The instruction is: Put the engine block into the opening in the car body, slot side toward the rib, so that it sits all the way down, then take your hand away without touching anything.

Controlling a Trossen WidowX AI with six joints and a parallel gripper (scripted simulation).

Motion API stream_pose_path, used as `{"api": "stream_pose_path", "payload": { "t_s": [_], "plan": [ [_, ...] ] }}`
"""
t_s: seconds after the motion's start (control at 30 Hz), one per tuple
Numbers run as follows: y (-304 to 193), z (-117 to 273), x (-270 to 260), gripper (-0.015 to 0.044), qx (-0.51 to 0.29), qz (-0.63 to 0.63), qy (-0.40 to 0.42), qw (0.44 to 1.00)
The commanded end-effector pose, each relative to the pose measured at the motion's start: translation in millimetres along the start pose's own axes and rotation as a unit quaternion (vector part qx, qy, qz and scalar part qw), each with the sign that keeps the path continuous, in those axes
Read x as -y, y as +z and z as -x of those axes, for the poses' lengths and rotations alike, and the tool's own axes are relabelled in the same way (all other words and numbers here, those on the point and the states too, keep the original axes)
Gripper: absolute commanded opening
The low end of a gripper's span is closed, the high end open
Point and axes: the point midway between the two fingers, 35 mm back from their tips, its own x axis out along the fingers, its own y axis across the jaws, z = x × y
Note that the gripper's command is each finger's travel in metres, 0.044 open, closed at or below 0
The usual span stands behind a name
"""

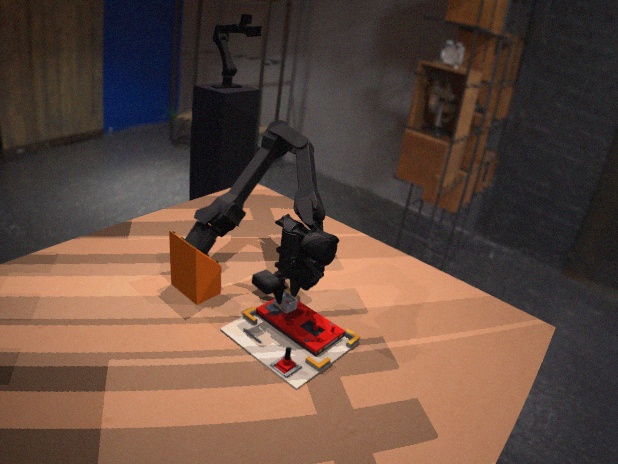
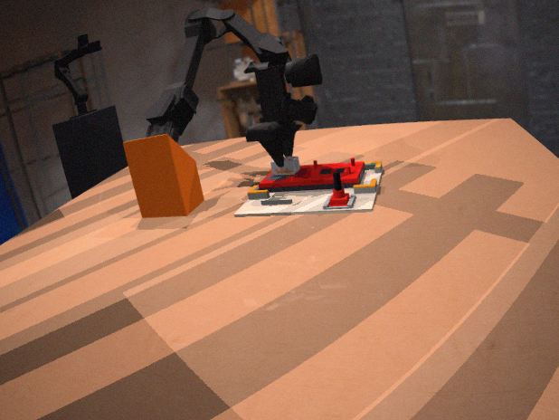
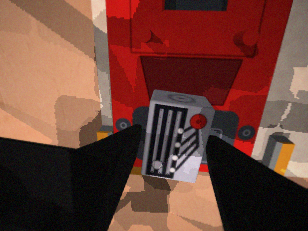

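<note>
From the top view, I saw the black arm (image 1: 305,175) (image 2: 190,63) bent over the tabletop (image 1: 200,410) (image 2: 271,272) (image 3: 40,89), its pincer (image 1: 287,299) (image 2: 285,161) (image 3: 174,136) down at the small grey engine block (image 1: 288,305) (image 2: 291,167) (image 3: 175,141). The block was over one end of the red car body (image 1: 295,323) (image 2: 312,175) (image 3: 190,36), well apart from the dark opening (image 1: 312,328) (image 2: 326,171) (image 3: 196,3) farther along it. The car body lay on a white board (image 1: 265,349) (image 2: 307,206) (image 3: 296,59), with a red piece with a black stick (image 1: 286,363) (image 2: 339,198) beside it. An orange wedge (image 1: 195,275) (image 2: 158,181) stood near the board.

The exterior view showed the block standing above the red surface, the pincer pointing down at it. Yellow-topped corner pieces (image 1: 318,363) (image 2: 365,186) (image 3: 285,158) stood around the car body.

In the wrist view, the pincer was about half open, a fingertip on either side of the block. A thin gap showed between the block and the fingertip at the picture's left; I could not tell whether the other one touched. It had no grip on the block, whose slotted, striped face with a red disc sat slightly askew to the car body.
</note>
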Motion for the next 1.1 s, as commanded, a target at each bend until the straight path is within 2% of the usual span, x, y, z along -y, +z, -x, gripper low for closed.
{"api": "stream_pose_path", "payload": {
  "t_s": [0.0,0.17,0.3,0.33,1.07],
  "plan": [
    [-1,-1,1,0.0145,-0.001,-0.003,0.001,1.000],
    [-1,-1,1,0.0111,-0.001,-0.003,0.001,1.000],
    [1,3,1,0.0006,-0.001,-0.003,0.000,1.000],
    [2,6,1,0.0000,-0.001,-0.003,-0.001,1.000],
    [15,71,3,0.0000,0.000,-0.004,-0.007,1.000]
  ]
}}
